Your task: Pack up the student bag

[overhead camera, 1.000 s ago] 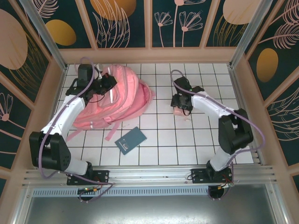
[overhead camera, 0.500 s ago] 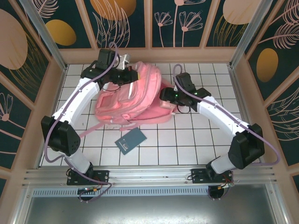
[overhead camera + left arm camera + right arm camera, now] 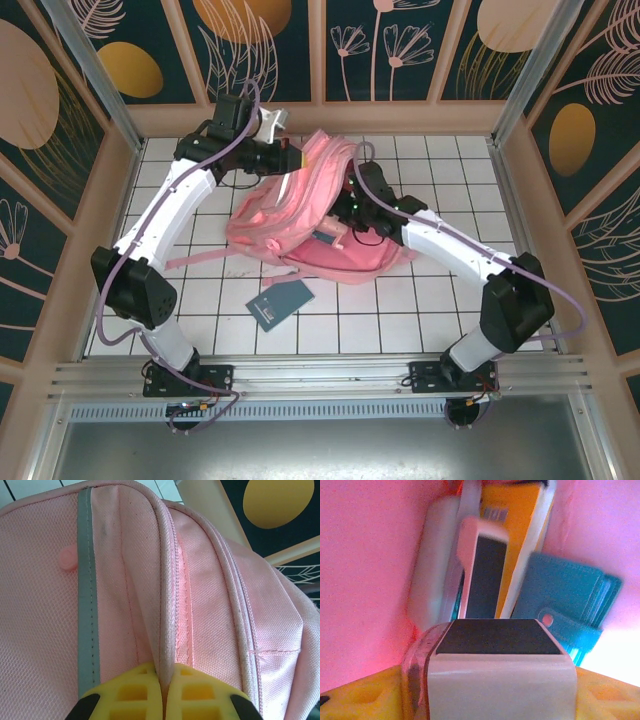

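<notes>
The student bag (image 3: 300, 215), pink with grey-white stripes, lies in the middle of the tiled table with its top lifted. My left gripper (image 3: 292, 158) is shut on a fold of the bag's rim next to a zip, and its yellow fingertips (image 3: 200, 685) pinch the pink fabric (image 3: 210, 590). My right gripper (image 3: 340, 215) reaches into the bag's opening. It is shut on a white item with a dark panel (image 3: 497, 655). Beyond that item the pink interior holds a white case (image 3: 432, 580), a yellow-orange book (image 3: 520, 525), a similar white and dark item (image 3: 482, 575) and a teal wallet (image 3: 565, 595).
A dark blue notebook (image 3: 280, 302) lies on the tiles in front of the bag. A pink strap (image 3: 195, 262) trails to the bag's left. Wooden walls (image 3: 320, 118) close in the table at the back and sides.
The left gripper has lifted the bag's top up and to the right, dragging the bag toward the centre. The right gripper has carried its white item left into the bag's opening.
</notes>
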Available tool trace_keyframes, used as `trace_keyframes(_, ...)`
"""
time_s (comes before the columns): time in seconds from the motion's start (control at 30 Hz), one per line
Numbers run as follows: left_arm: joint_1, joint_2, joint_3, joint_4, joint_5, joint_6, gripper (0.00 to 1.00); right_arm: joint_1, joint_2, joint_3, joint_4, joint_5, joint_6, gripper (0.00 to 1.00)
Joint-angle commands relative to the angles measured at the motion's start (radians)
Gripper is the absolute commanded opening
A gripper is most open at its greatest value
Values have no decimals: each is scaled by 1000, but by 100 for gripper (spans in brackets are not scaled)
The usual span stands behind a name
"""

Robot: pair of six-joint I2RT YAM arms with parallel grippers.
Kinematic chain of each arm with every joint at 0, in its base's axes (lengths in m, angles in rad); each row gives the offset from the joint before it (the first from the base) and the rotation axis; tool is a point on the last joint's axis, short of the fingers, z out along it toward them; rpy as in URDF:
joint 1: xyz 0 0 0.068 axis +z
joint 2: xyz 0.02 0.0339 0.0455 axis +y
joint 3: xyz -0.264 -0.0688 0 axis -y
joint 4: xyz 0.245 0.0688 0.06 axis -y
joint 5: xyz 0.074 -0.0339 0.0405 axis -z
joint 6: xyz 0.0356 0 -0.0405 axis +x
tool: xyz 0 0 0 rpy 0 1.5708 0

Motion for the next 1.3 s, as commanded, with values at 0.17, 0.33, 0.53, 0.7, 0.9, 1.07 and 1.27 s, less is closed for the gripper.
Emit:
trace_keyframes(0.17,4,-34,9,143,43,41,0,-37,224,178,54,176,137,60)
trace_keyframes(0.33,5,-30,-2,150,21,23,0,-39,291,221,141,186,54,79)
trace_keyframes(0.53,51,-37,-81,238,-25,-92,0,-66,246,202,192,122,-78,91)
trace_keyframes(0.7,150,-44,-199,401,-37,-268,0,-55,160,177,144,80,-254,89)
trace_keyframes(0.9,194,76,-83,425,-90,-300,0,-64,18,53,148,75,-349,87)
trace_keyframes(1.07,180,158,16,335,-86,-286,36,-62,-92,-36,115,75,-392,85)
trace_keyframes(1.27,168,-69,-206,349,-234,-267,55,-47,-199,-120,81,-150,-502,82)
